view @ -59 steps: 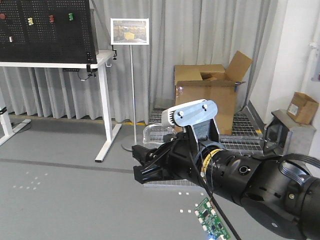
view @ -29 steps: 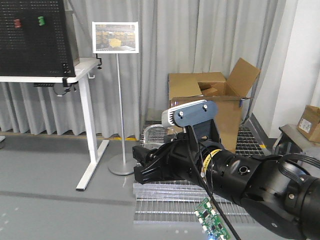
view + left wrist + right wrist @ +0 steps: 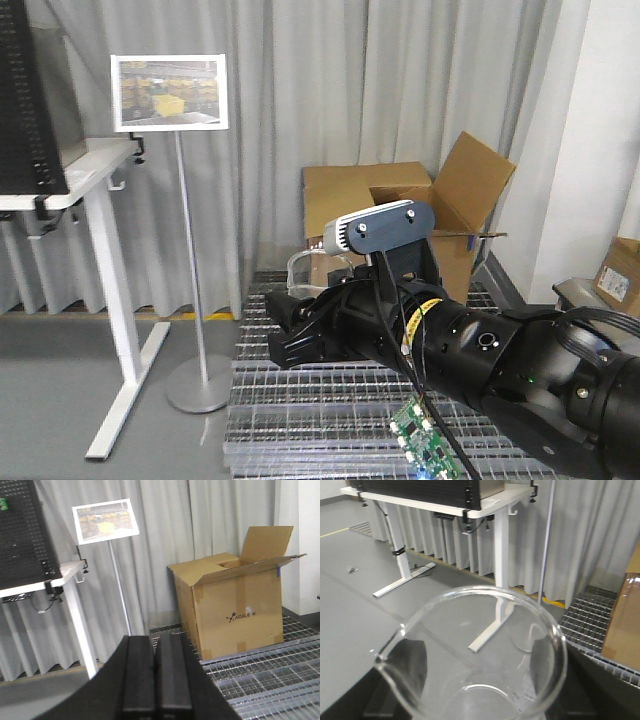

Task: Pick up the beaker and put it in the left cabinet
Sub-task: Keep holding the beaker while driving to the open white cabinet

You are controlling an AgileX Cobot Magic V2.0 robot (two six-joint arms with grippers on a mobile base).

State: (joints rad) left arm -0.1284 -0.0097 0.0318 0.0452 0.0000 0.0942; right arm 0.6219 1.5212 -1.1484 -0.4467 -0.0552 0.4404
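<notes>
Right gripper (image 3: 292, 335) is clamped on the beaker (image 3: 304, 268). Front view shows the clear glass seated between the black fingers, with its rim poking up above them, held in the air over the metal grating (image 3: 300, 420). In the right wrist view the beaker (image 3: 475, 672) fills the frame, mouth towards the camera, pour spout at the lower left of the rim. One dark finger (image 3: 605, 685) sits against its right side and a second dark mass on its left, so the glass is squarely between the jaws, upright relative to them. Can't read the printed markings from here. Left gripper (image 3: 155, 650) has both jaws pressed flat together with nothing between them, and points at a cardboard box (image 3: 235, 605) with its flaps up. A sign stand (image 3: 106, 522) and a white table (image 3: 65, 575) are off to its left, in front of a grey curtain (image 3: 165, 540).
</notes>
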